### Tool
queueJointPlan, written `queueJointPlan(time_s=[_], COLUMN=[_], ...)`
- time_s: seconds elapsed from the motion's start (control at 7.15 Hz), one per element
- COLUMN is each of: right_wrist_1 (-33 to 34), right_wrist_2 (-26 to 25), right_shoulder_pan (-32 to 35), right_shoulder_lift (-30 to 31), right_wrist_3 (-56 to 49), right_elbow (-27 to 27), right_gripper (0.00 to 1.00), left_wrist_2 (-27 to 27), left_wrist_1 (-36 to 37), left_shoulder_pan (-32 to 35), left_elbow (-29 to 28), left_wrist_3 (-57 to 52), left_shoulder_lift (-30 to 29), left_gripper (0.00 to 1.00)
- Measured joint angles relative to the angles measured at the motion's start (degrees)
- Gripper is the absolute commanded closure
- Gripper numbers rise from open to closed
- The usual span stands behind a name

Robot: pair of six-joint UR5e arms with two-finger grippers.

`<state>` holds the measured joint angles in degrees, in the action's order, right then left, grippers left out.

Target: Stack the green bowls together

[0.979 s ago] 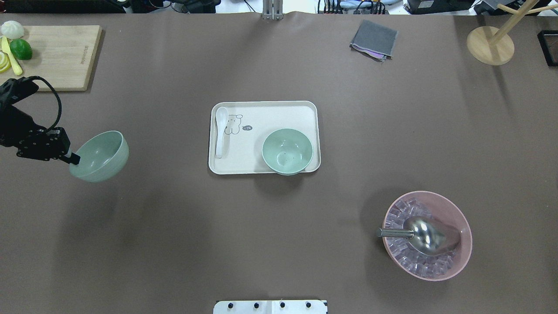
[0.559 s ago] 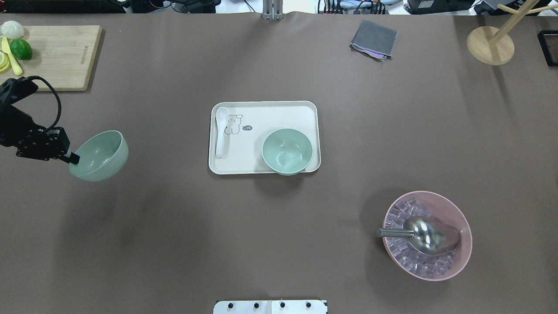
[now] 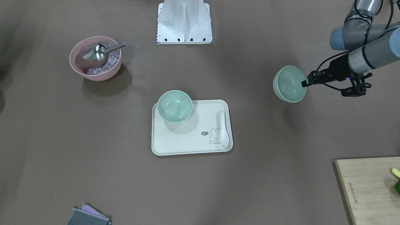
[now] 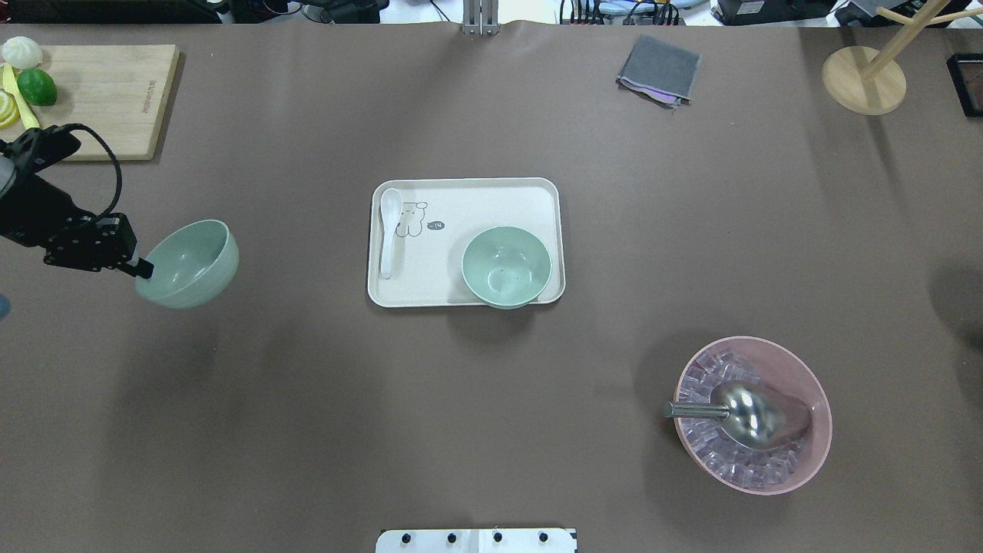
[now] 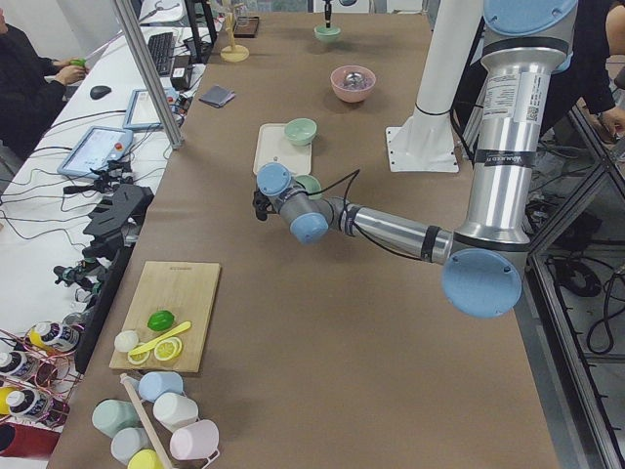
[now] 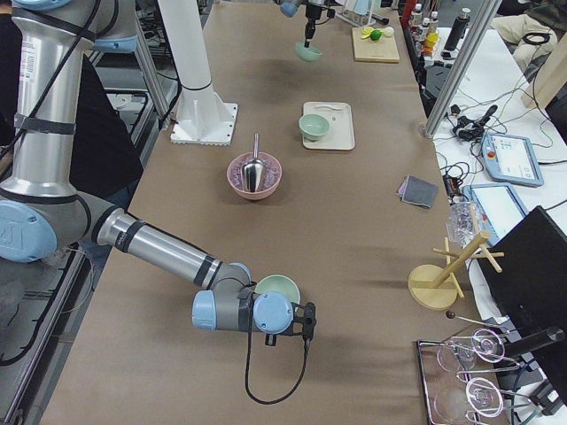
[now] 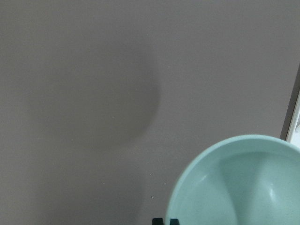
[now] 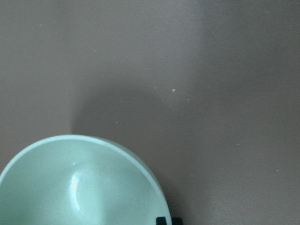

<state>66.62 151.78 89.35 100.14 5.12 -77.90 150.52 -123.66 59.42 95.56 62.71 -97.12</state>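
One small round pale mint-green plastic bowl (image 4: 188,265) is pinched at its rim by the clenched jaws of the left gripper (image 4: 144,269). It is held tilted, clear of the brown counter (image 4: 491,430) and well apart from the cream rectangular tray (image 4: 468,192). A second mint-green bowl (image 4: 505,266) is seated upright in one tray corner; a white spoon (image 4: 389,230) lies along the opposite end. A third mint-green bowl (image 8: 79,187) is grasped at its rim by the jaws of the right gripper (image 8: 163,220).

A cream tray (image 4: 438,270) bearing a white spoon (image 4: 389,230) sits at the middle of the table (image 4: 307,399), a pink bowl (image 4: 817,399) of ice cubes (image 4: 722,461) holds a metal scoop (image 4: 749,415), and a wooden cutting board (image 4: 107,100) carries a lime (image 4: 36,87).
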Motion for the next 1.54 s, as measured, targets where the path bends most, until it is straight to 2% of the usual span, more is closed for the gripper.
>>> queueJointPlan(time_s=[0.42,0.84,1.12,1.54], right_wrist_1=[0.03,-0.06,-0.03,-0.08], right_wrist_2=[7.04,7.97,7.99,7.93], right_shoulder_pan=[2.41,2.82,2.85,2.85], right_shoulder_lift=[-2.24,-3.48,-3.72,-4.04], right_wrist_3=[3.48,7.89,8.66,9.4], right_elbow=[-0.99,-2.95,-3.43,-3.53], right_gripper=[1.0,1.0,1.0,1.0], left_wrist_2=[-0.07,-3.39,-8.61,-18.64], left_wrist_1=[1.3,0.78,-1.4,-10.11], left_shoulder_pan=[-1.22,-5.2,-8.77,-15.92], left_elbow=[-3.82,-6.44,-7.87,-13.12], left_wrist_3=[4.75,7.76,13.87,24.81], left_shoulder_lift=[-11.02,-18.86,-24.63,-30.4], left_gripper=[1.0,1.0,1.0,1.0])
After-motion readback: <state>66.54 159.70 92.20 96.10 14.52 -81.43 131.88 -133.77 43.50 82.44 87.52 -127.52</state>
